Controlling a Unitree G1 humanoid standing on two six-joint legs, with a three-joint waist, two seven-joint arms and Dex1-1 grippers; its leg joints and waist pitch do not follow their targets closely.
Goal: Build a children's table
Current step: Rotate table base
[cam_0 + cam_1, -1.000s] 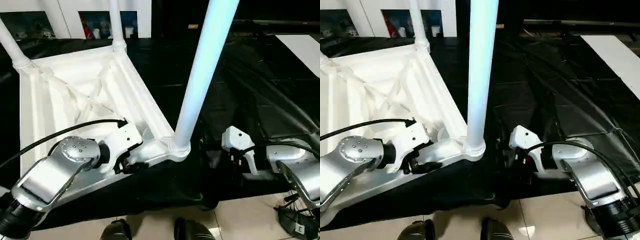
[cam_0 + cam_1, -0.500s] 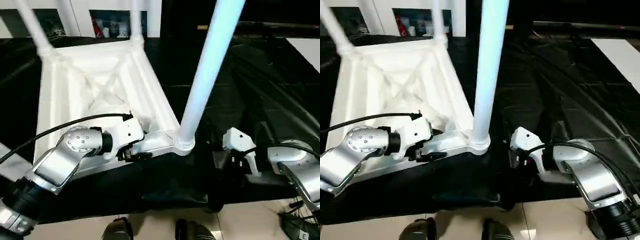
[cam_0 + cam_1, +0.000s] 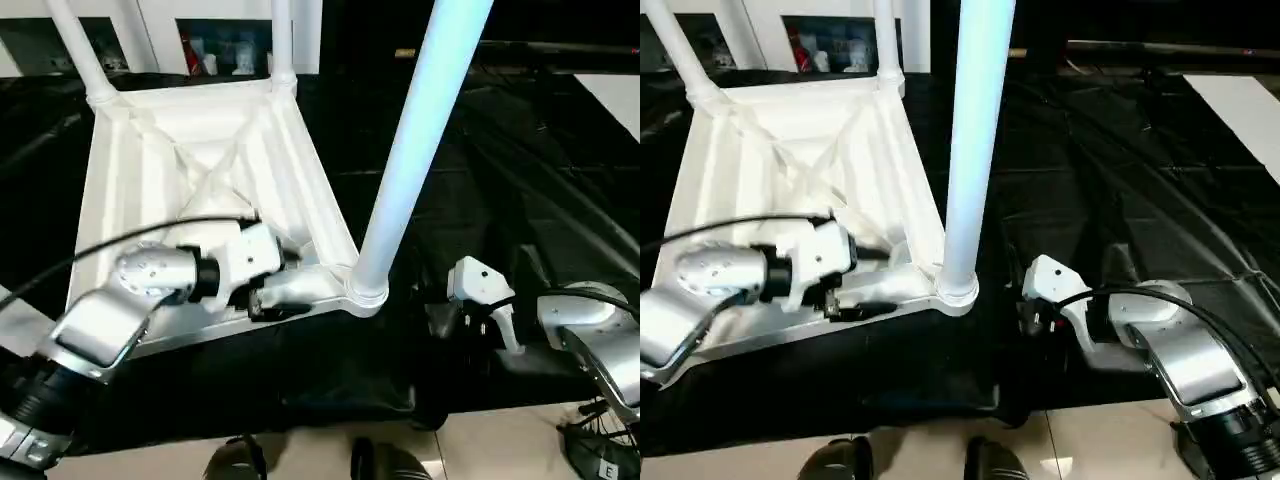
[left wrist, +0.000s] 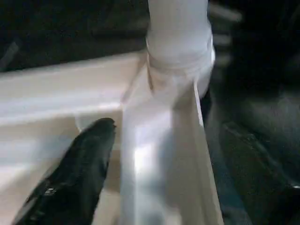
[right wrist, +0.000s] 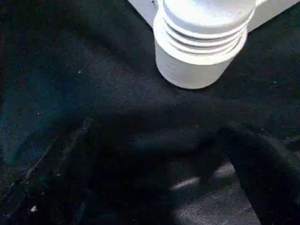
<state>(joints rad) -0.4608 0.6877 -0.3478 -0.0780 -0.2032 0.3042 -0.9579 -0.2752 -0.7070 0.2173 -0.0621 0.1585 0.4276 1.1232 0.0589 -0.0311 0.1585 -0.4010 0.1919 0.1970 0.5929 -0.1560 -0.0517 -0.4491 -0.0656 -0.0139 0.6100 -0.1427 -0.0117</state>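
The children's table lies upside down: the white tabletop [image 3: 190,170] shows its ribbed, X-braced underside on black cloth. Two legs [image 3: 281,40] [image 3: 80,50] stand in its far corner sockets. A third leg [image 3: 415,150] rises from the near right socket [image 3: 367,295]. My left gripper [image 3: 275,305] straddles the near rim beside that socket. In the left wrist view one black finger [image 4: 79,168] lies inside the rim and the other stands off it outside, so the jaws are open. My right gripper [image 3: 1028,315] rests open on the cloth just right of the socket [image 5: 201,42], with nothing between its fingers [image 5: 262,178].
Black cloth [image 3: 1120,180] covers the work surface, wrinkled to the right. Its front edge drops to a tiled floor [image 3: 500,440], where my feet [image 3: 240,462] show. A white cabinet [image 3: 920,30] stands at the back and a white sheet [image 3: 1240,110] lies far right.
The head views have shifted and tilted. My left gripper stays at the near rim and its fingers stand wider apart. The right gripper has not moved.
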